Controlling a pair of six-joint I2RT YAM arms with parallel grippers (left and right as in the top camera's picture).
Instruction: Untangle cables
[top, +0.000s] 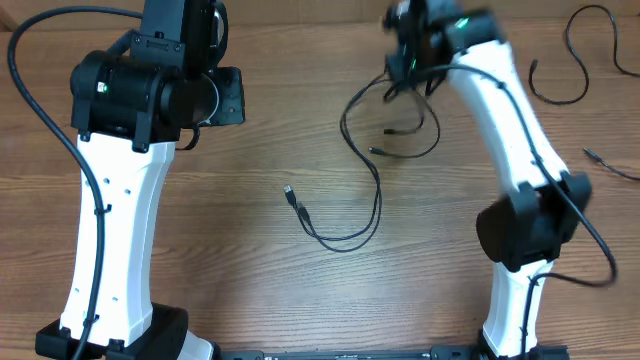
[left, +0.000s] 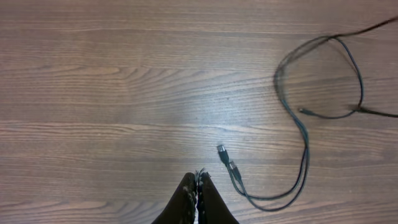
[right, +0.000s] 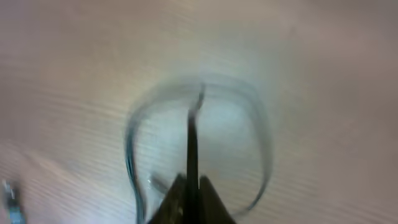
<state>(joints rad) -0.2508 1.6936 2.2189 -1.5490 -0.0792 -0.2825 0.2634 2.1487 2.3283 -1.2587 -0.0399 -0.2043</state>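
A tangle of thin black cables (top: 379, 205) lies on the wooden table at the centre, with two small plug ends (top: 291, 193) at its lower left. My right gripper (top: 405, 62) is over the top of the tangle, motion-blurred. In the right wrist view it (right: 191, 182) is shut on one cable strand (right: 191, 134), with a blurred cable loop (right: 132, 149) hanging below. My left gripper (left: 199, 178) is shut and empty, hovering high above the table, beyond and to the left of the plug ends (left: 222, 151). The cable loop (left: 305, 155) runs off to its right.
Two more thin black cables lie apart at the far right: a looped one (top: 575, 62) and a short one (top: 610, 165). A thick black cord (top: 30, 85) hangs along the left arm. The table's near edge holds both arm bases.
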